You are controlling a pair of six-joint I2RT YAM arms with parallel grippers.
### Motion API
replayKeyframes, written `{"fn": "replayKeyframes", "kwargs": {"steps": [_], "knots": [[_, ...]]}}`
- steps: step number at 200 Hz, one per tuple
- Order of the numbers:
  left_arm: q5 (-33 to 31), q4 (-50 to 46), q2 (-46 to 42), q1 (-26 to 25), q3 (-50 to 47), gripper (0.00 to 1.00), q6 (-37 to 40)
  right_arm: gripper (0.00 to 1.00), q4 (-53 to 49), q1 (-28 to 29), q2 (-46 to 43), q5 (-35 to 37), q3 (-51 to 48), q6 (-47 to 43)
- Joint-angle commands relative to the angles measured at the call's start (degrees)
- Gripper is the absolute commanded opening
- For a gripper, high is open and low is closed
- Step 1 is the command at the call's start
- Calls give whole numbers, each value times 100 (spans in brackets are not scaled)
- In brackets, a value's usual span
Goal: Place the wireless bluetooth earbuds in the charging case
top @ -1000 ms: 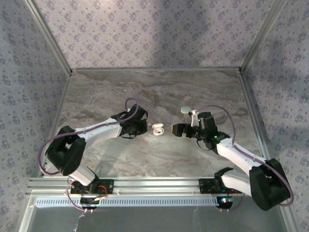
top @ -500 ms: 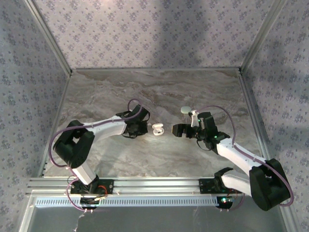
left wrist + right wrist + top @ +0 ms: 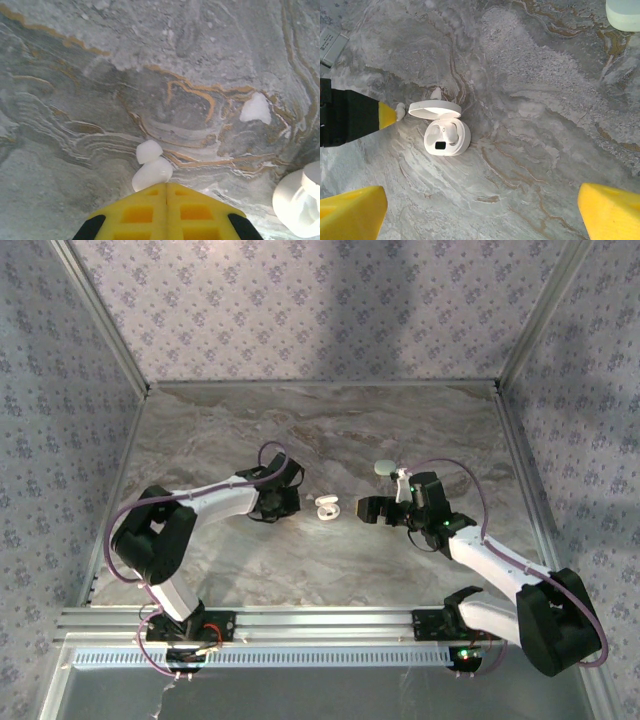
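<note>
One small white earbud lies loose near the charging case (image 3: 446, 136), which sits open on the marble table (image 3: 330, 430) with its lid (image 3: 435, 109) tipped back.

We note the left gripper (image 3: 167, 189) just left of the case, with its yellow fingers pressed flat together. One earbud (image 3: 151, 165) touches their very tip. We cannot tell whether it is nipped there or only nudged. The second earbud (image 3: 256, 108) rests in a well of the case, apart from the first.

The right gripper (image 3: 365, 508) hovers on the opposite side of the case, spread wide and holding nothing. A pale green case (image 3: 623, 12) stands well beyond the charging case, past the right gripper.

One well of the case shows a white shape, which is this seated bud.

We judge the step to be fetching an earbud, with the insertion not yet done. The next move calls for a sure pinch on the near earbud. It then needs a short carry over the case rim and a careful drop, stem aligned with a free well. The right gripper may need to steady the case so it does not slide.
</note>
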Motion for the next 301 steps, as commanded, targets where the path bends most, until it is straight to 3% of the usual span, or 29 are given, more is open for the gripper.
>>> {"fn": "replayKeyframes", "kwargs": {"steps": [1, 57, 94, 111, 134, 152, 230, 301], "knots": [[-279, -311, -91, 124, 55, 0, 166, 100, -81, 44, -73, 55, 163, -97], [-422, -468, -458, 302, -99, 0, 230, 100, -73, 45, -64, 55, 163, -95], [-162, -216, -669, 333, -280, 2, 103, 100, -55, 51, -38, 39, 164, -95], [45, 40, -780, 391, -427, 12, -22, 100, -55, 55, -29, 43, 171, -95], [378, 509, -958, 503, -683, 36, -203, 100, -63, 65, -42, 46, 171, -95], [560, 874, -1121, 608, -923, 44, -362, 100, -63, 71, -47, 48, 169, -104], [1815, 2703, -1122, 1202, -1842, 41, -1112, 100, -69, 93, -73, 40, 171, -104], [2100, 3273, -707, 1407, -1958, 41, -1279, 100, -90, 99, -116, 72, 169, -115]]}}
